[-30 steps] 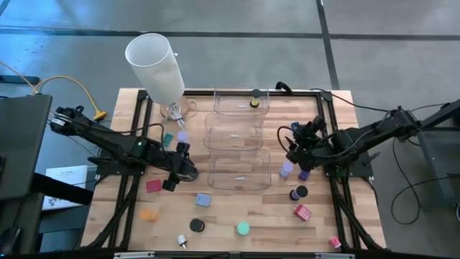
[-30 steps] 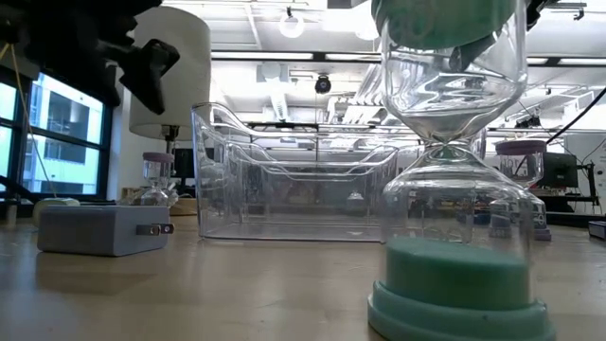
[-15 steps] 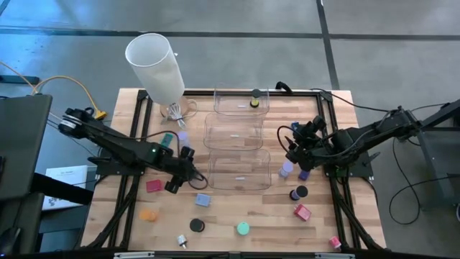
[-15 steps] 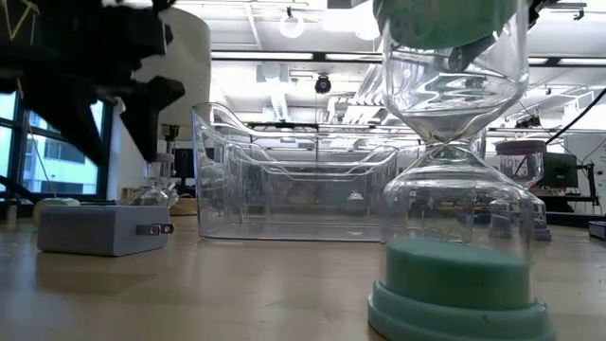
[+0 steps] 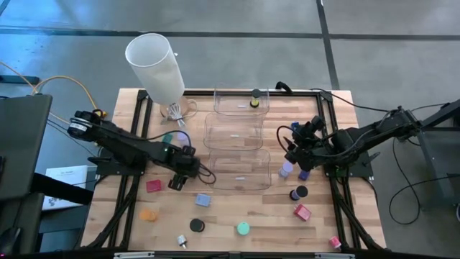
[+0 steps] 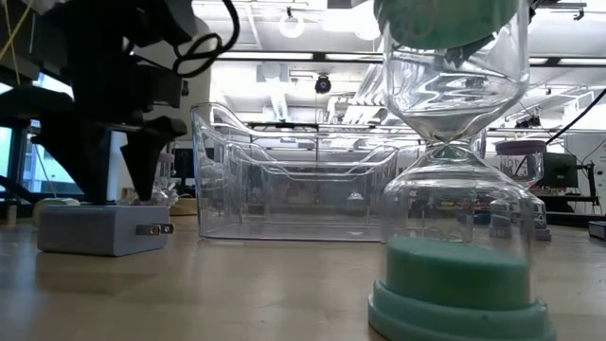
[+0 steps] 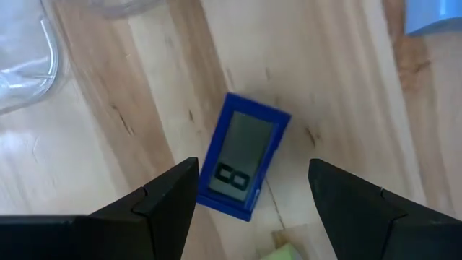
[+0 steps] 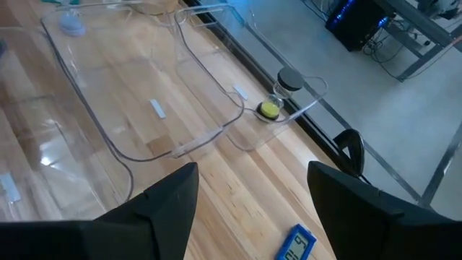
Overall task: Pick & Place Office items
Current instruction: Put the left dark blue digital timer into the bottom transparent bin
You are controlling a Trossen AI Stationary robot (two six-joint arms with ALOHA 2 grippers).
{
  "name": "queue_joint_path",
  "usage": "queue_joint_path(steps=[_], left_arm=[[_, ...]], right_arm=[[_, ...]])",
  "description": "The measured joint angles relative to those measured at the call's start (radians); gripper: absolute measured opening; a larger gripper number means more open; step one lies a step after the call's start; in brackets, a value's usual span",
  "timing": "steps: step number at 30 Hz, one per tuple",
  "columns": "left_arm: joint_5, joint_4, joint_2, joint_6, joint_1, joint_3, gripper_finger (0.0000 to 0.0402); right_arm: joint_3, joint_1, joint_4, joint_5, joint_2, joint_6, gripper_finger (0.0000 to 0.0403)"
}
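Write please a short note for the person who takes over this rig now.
Left gripper: fingers open, low over the blue display piece, one finger on each side, not gripping.
Right gripper: fingers open, hovers right of the middle bin, by a lavender piece.
Done: one black-topped piece sits in the far bin.
Left: the others lie on the table, such as the red block, teal disc and orange disc.
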Motion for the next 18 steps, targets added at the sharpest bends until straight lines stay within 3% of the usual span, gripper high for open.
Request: queue_joint_path(steps=[18], left_arm=[[0.027, -0.021, 0.0, 0.081, 0.039, 0.0, 0.0256]], right_arm=[[0.0, 0.0, 0.03, -0.005, 0.0, -0.031, 0.025]])
